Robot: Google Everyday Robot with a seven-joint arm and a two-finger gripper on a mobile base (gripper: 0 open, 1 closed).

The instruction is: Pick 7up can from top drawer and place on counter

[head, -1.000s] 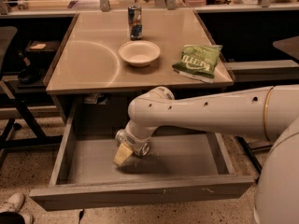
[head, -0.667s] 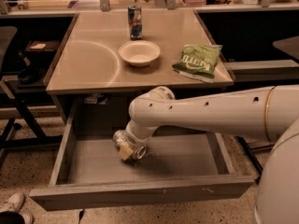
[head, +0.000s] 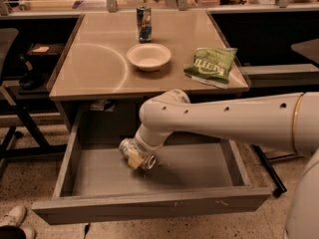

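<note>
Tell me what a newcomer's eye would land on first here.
The big white arm reaches down into the open top drawer, with its gripper right at the silvery 7up can near the drawer's middle. Next comes the tan counter above, carrying a white bowl, a green snack bag on the right and a dark blue can at the back.

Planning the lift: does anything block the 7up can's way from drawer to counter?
Nothing visible does. The gripper is at the 7up can in the open top drawer; a bowl, chip bag and blue can sit farther back on the counter.
</note>
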